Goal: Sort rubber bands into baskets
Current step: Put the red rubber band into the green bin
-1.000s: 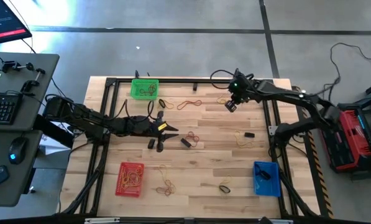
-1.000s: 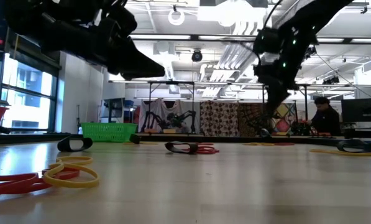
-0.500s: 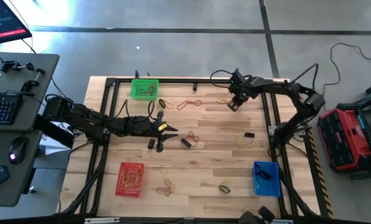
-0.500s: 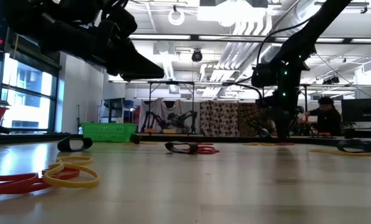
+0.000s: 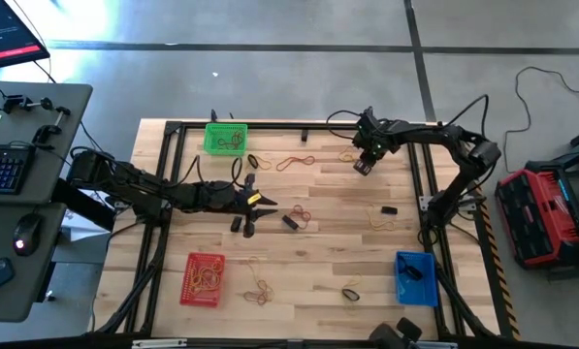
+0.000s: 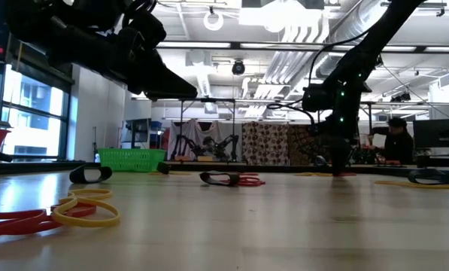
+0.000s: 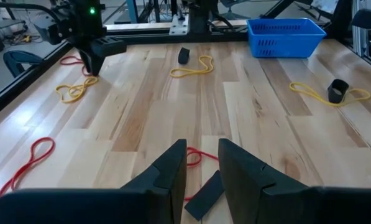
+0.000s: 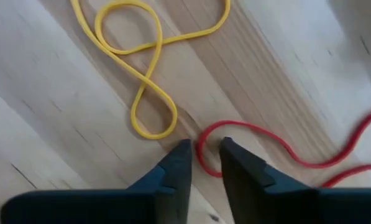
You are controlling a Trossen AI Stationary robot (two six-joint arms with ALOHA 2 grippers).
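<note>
Now right fingers (image 8: pixel 201 163) slightly apart, straddling red band (image 8: pixel 260 146); left fingers (image 7: pixel 201 165) apart, hovering.

Baskets: green (image 5: pixel 225 138), red (image 5: pixel 203 279), blue (image 5: pixel 415 277), all mesh. Rubber bands: yellow (image 8: pixel 145 74), red (image 8: pixel 278 146), black (image 7: pixel 338 91). Table (image 5: pixel 328 242) pale wood grain.

Three baskets (image 5: pixel 225 138) (image 5: pixel 204 278) (image 5: pixel 415 277) sit upper left, lower left and lower right on the surface (image 5: pixel 328 242); rubber bands (image 5: pixel 295 161) lie scattered between.
</note>
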